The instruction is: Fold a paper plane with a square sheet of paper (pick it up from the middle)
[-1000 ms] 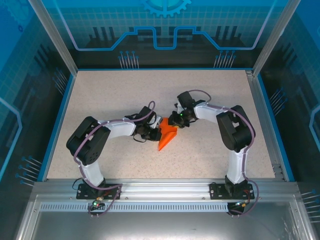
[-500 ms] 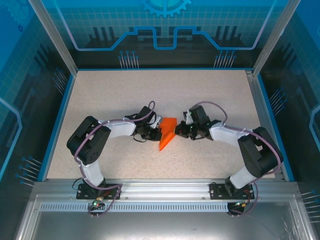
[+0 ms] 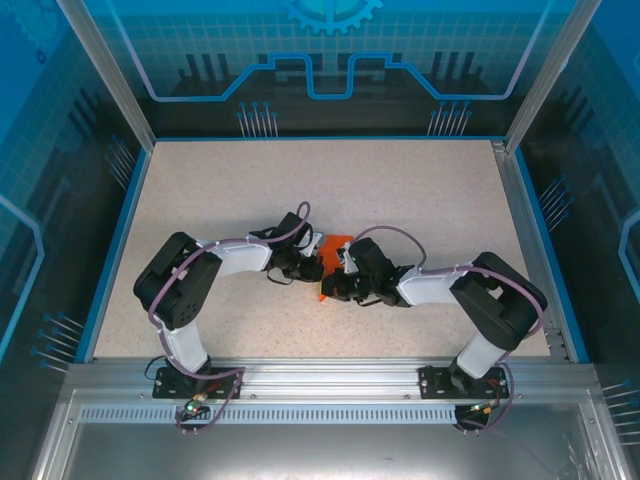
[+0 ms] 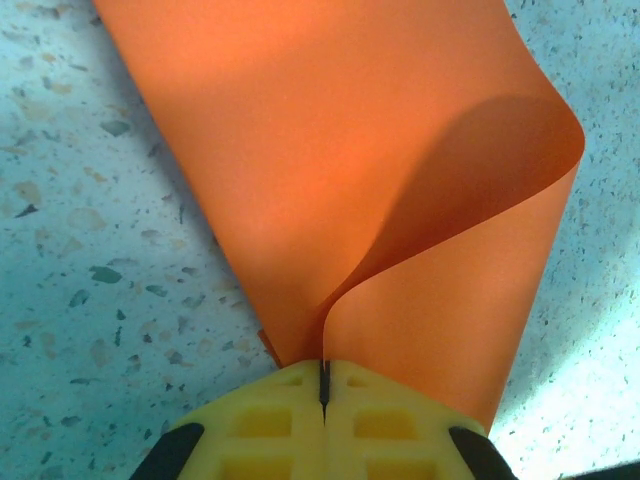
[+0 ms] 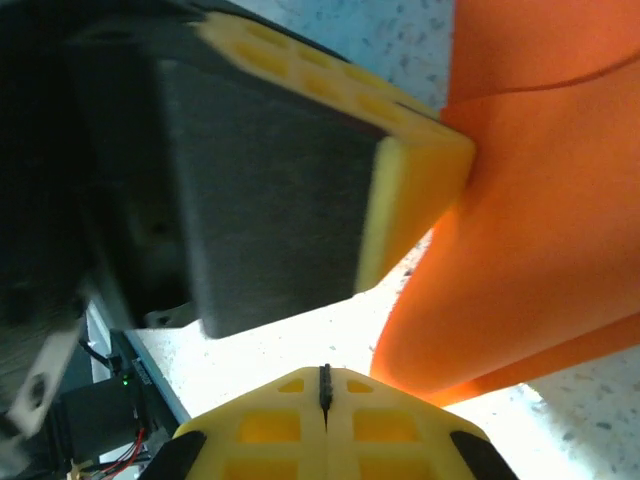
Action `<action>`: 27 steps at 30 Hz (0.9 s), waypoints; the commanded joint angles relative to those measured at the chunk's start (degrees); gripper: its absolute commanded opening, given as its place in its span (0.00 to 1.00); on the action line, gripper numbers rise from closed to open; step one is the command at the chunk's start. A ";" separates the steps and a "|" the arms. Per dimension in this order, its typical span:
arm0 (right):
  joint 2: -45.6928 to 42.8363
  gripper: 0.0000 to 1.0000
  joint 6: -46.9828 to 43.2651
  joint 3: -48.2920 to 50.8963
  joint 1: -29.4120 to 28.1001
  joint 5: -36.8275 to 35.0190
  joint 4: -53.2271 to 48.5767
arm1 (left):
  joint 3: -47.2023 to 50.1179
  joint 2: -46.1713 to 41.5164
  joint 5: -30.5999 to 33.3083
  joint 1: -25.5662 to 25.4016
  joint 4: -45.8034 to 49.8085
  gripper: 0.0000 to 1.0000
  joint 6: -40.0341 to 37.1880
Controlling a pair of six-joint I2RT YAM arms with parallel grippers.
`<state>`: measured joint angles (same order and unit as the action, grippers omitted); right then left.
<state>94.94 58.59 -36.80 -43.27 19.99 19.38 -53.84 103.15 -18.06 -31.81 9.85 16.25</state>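
Observation:
The sheet of paper (image 3: 337, 245) is bright orange, folded into a pointed shape, and lies mid-table. In the left wrist view the paper (image 4: 350, 170) curls up off the table, and one edge runs into the slit of my left gripper (image 4: 325, 368), which is shut on it. From above, the left gripper (image 3: 312, 268) sits at the paper's left side. My right gripper (image 3: 333, 287) is over the paper's near tip. Its yellow jaws (image 5: 325, 375) are shut with nothing between them, just left of the paper (image 5: 540, 230) and facing the left gripper's finger (image 5: 415, 190).
The speckled table (image 3: 230, 190) has a blue rim (image 3: 112, 240) on the left and a metal rail (image 3: 530, 240) on the right. Both arms bend inward and meet at the middle. Open tabletop lies behind them and to either side.
My right arm has swung from the paper's far right side round to its near side, shutting its jaws on the way. The left gripper has held the paper still.

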 commanded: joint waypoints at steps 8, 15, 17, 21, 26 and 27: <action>2.61 0.00 1.98 1.13 -1.16 0.23 3.21 | 0.58 1.79 -0.30 0.18 1.93 0.00 0.10; 3.41 0.00 1.23 0.67 -1.28 -0.72 0.09 | 0.13 2.30 -0.81 0.23 1.98 0.00 0.27; 3.50 0.00 0.92 0.57 -1.35 -1.28 -0.56 | 0.14 2.34 -0.83 0.17 1.84 0.00 0.23; 4.54 0.00 1.02 0.33 -1.38 -0.91 0.31 | -0.12 2.67 -1.04 0.24 2.11 0.00 0.00; 5.21 0.00 0.82 0.10 -1.09 -0.75 1.01 | -0.28 2.75 -1.08 0.19 2.02 0.00 0.10; 5.06 0.00 0.87 -0.02 -1.12 -0.48 1.36 | -0.35 2.67 -1.10 0.20 2.03 0.00 0.10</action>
<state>99.04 60.16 -36.01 -43.62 19.55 20.36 -53.95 103.48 -18.94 -31.75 9.58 16.25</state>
